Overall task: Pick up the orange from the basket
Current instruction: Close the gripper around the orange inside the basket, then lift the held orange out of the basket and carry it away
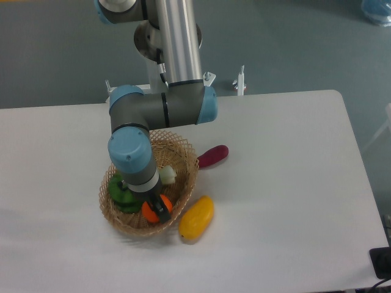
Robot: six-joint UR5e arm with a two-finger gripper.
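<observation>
The gripper (157, 207) reaches down into the basket (183, 160), one dark finger over the smooth round orange (153, 210) with orange showing on both sides; whether the finger presses it cannot be told. The basket is tan woven wicker with a lattice rim. The arm hides part of the green vegetable (117, 190); a glossy yellow oval fruit (196, 218) lies just outside.

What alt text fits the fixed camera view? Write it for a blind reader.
The robot's hand reaches down onto the orange inside the wicker basket, beside a green vegetable. A yellow fruit and a purple vegetable lie outside on the white table.
</observation>
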